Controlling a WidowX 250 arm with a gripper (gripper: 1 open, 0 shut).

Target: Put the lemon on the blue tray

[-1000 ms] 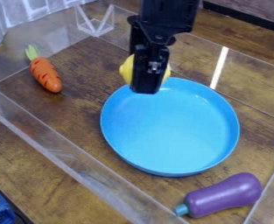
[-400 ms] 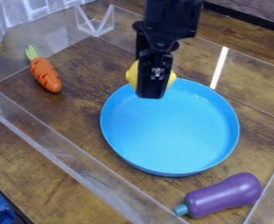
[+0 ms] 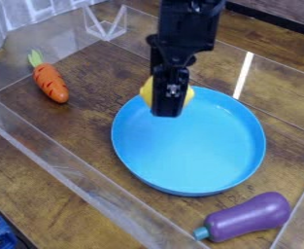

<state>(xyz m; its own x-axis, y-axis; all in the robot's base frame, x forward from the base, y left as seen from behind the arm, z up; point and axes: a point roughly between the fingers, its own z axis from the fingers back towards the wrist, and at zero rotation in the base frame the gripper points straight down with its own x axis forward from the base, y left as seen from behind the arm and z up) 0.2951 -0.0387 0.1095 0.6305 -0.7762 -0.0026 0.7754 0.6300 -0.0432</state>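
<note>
The lemon [image 3: 148, 92] is a small yellow fruit that shows at the left side of my gripper's black fingers. My gripper [image 3: 171, 105] points straight down and is shut on it. It hangs over the far left rim of the blue tray [image 3: 200, 151], a large round plate in the middle of the wooden table. The fingers hide most of the lemon. I cannot tell whether the lemon touches the rim.
An orange carrot [image 3: 50, 84] with a green top lies at the left. A purple eggplant [image 3: 249, 218] lies at the front right, just off the tray. A clear plastic wall [image 3: 44, 160] runs along the front left.
The gripper, with the lemon in it, has edged slightly down and toward the tray's rim. Carrot, eggplant and tray have not moved.
</note>
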